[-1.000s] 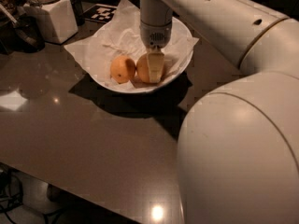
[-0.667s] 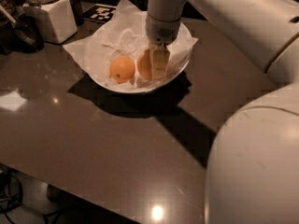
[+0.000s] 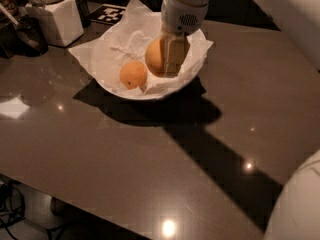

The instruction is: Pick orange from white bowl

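The white bowl (image 3: 118, 90) stands at the back of the dark table, lined with crumpled white paper (image 3: 107, 51) whose corners stick out past the rim. My gripper (image 3: 168, 66) reaches down into the bowl from above. Its fingers (image 3: 176, 54) are closed around the larger orange (image 3: 153, 57), which sits a little above the paper at the bowl's right side. A smaller orange (image 3: 133, 74) lies loose in the bowl, just left of the held one and apart from the gripper.
A white lidded jar (image 3: 54, 14) and a dark cup (image 3: 26, 34) stand at the back left. A black-and-white marker tag (image 3: 113, 14) lies behind the bowl. My arm's white body (image 3: 299, 204) fills the lower right corner. The table's front edge (image 3: 90, 214) runs along the bottom.
The gripper has closed on the larger orange and raised it slightly off the paper. The smaller orange stays where it was in the bowl. The arm's bulk has shifted right.
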